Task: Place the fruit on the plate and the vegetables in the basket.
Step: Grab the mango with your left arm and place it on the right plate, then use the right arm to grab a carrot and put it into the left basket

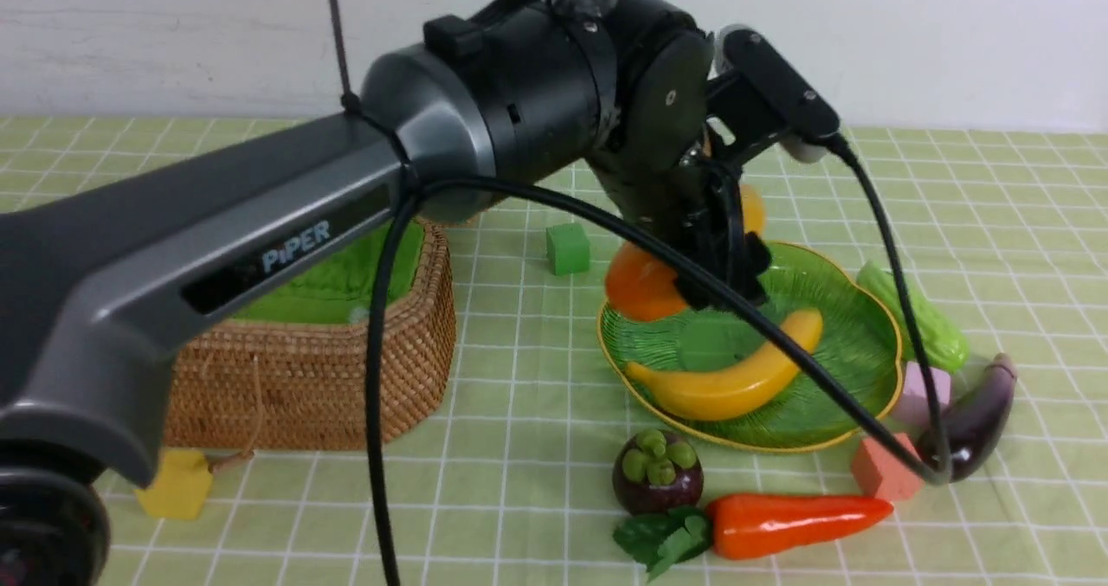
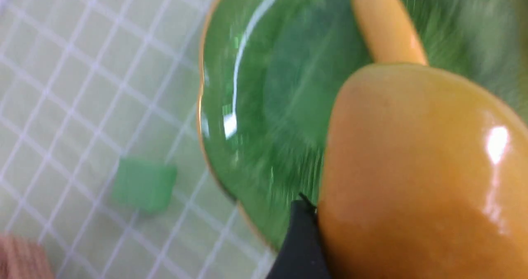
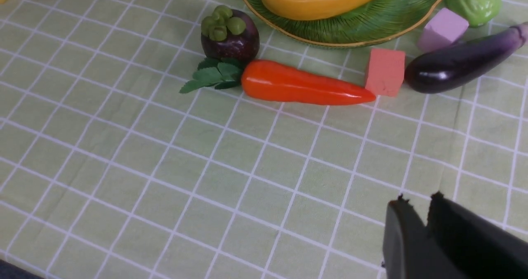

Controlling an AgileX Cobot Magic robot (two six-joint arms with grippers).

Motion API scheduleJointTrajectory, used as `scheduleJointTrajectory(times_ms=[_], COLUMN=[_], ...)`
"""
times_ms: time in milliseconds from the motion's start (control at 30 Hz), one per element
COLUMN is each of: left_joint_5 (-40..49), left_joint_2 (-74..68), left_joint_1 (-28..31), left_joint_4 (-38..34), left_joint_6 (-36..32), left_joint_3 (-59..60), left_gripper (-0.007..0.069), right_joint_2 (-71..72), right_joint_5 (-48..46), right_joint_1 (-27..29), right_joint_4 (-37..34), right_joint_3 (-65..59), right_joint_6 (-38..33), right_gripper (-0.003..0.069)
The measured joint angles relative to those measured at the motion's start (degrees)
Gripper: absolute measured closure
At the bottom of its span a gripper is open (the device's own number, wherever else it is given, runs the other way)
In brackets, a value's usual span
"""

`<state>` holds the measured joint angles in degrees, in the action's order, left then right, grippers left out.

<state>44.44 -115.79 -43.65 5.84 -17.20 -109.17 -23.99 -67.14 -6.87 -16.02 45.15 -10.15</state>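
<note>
My left gripper [image 1: 723,285] reaches over the far left edge of the green plate [image 1: 853,344], holding the orange-yellow mango [image 1: 639,287]. In the left wrist view the mango [image 2: 416,176] presses against one black finger [image 2: 301,237] above the plate [image 2: 264,106]. The banana [image 1: 736,380] lies on the plate. On the cloth in front of the plate are the mangosteen [image 1: 658,473] and the carrot [image 1: 796,524]. The eggplant [image 1: 974,417] and the gourd [image 1: 922,322] lie to its right. The basket [image 1: 329,370] stands at the left. My right gripper [image 3: 416,198] hovers slightly open and empty, near the carrot [image 3: 301,85].
Small cubes lie about: green [image 1: 567,248] to the left of the plate, yellow [image 1: 177,482] by the basket's front, pink [image 1: 926,391] and salmon [image 1: 883,469] between plate and eggplant. The left arm's black cable [image 1: 381,378] hangs across the scene. A white wall stands behind the table.
</note>
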Motion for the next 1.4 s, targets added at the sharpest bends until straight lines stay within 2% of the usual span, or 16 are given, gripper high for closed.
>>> scheduleJointTrajectory(times_ms=[100, 300, 467, 667, 867, 967, 1067, 1167, 1200, 1300, 1400], left_joint_5=[-10.8, -18.4, -19.7, -20.1, -18.4, -14.9, -10.0, -4.7, -1.7, 5.0, 13.8], left_joint_2=[-4.6, -10.6, -11.5, -10.3, -8.1, -6.0, -2.2, 3.5, 6.5, 12.0, 17.3], left_joint_1=[0.0, 0.0, 0.0, 0.0, 0.0, 0.0, 0.0, 0.0, 0.0, 0.0, 0.0], left_joint_4=[0.3, 2.7, 3.3, 3.3, 3.2, 1.6, -1.6, -3.9, -4.2, -4.3, -4.3], left_joint_6=[-1.6, -4.6, -4.8, -1.1, 0.5, 1.4, 4.6, 9.7, 11.8, 15.1, 16.6], left_joint_3=[0.0, 0.0, 0.0, 0.0, 0.0, 0.0, 0.0, 0.0, 0.0, 0.0, 0.0], left_gripper=[0.0067, 0.0067, 0.0061, -0.0041, -0.0018, 0.0033, 0.0151, 0.034, 0.0453, 0.062, 0.0638], right_joint_2=[0.0, 0.0, 0.0, 0.0, 0.0, 0.0, 0.0, 0.0, 0.0, 0.0, 0.0], right_joint_5=[-0.1, -0.2, 0.4, 1.5, 1.5, 1.5, 1.5, 1.5, 1.5, 1.5, 2.7], right_joint_1=[0.0, 0.0, 0.0, 0.0, 0.0, 0.0, 0.0, 0.0, 0.0, 0.0, 0.0], right_joint_4=[-0.1, -0.1, -0.1, -0.1, -0.2, -0.3, -0.6, -1.4, -1.8, -2.8, -4.3], right_joint_3=[-0.2, -0.4, -0.4, -0.4, -0.4, -0.4, -0.4, -0.4, -0.4, -0.4, -0.4], right_joint_6=[0.0, 0.0, -1.0, -1.3, -1.3, -1.3, -1.3, -1.3, -1.3, -1.3, -1.3], right_gripper=[0.0568, 0.0567, 0.0567, 0.0567, 0.0564, 0.0562, 0.0559, 0.0556, 0.0555, 0.0554, 0.0554])
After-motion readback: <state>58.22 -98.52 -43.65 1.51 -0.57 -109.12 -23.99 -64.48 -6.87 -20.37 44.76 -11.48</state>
